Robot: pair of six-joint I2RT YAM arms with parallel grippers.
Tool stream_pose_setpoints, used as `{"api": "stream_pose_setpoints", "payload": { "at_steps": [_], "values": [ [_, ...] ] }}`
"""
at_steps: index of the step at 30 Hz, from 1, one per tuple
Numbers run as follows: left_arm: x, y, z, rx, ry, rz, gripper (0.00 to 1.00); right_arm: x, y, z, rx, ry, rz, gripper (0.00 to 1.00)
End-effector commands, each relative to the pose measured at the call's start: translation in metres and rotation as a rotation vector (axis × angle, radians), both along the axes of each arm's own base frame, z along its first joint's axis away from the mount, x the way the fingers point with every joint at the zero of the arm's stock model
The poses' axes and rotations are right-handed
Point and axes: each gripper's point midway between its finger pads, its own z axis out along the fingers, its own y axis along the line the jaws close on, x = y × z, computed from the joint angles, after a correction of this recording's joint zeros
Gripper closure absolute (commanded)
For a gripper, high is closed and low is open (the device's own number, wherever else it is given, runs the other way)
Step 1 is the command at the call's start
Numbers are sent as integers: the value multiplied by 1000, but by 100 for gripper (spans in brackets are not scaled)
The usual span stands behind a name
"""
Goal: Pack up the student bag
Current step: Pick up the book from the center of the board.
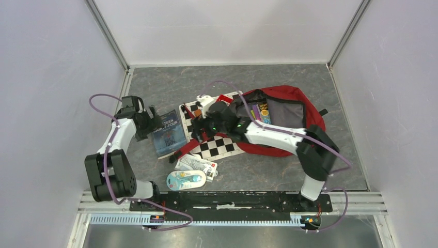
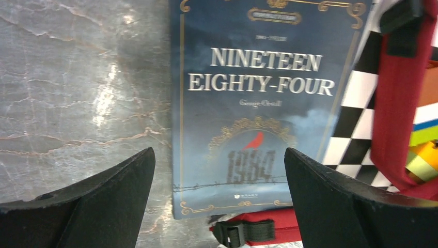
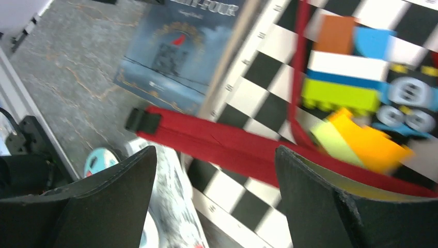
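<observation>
I judge the packing barely begun: the red bag (image 1: 287,110) lies open right of centre in the overhead view with a few things inside. The book (image 1: 168,133), the chessboard (image 1: 221,148) and two packets (image 1: 186,180) lie out on the desk (image 1: 155,82). My left fingers (image 2: 98,206) stand wide and empty over the book, left of the bag. My right fingers (image 3: 103,201) gape, also empty, above its strap (image 3: 222,147) across the chessboard.
</observation>
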Motion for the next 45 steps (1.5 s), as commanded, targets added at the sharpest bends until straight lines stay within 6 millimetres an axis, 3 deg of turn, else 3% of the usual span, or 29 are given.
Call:
{"api": "stream_pose_setpoints", "payload": {
  "at_steps": [1,6,12,24,29,37,45],
  "values": [
    [0,7,-8,-14,39,-44,0,-3,68,3,97,44,67,13],
    [-6,9,-24,-9,101,-45,0,3,98,-44,31,131,83,19],
    [-8,-5,-37,-88,137,-75,2,8,115,-65,28,167,87,23],
    [-13,-21,-50,-187,185,-107,34,8,148,-105,59,280,130,35],
    [-14,-27,-53,-216,193,-118,43,5,160,-97,138,301,152,43],
    [-13,-28,-52,-222,193,-121,44,6,171,-80,209,303,160,56],
    [-12,-23,-48,-196,177,-111,44,-3,183,-61,293,317,212,94]
  ]
}}
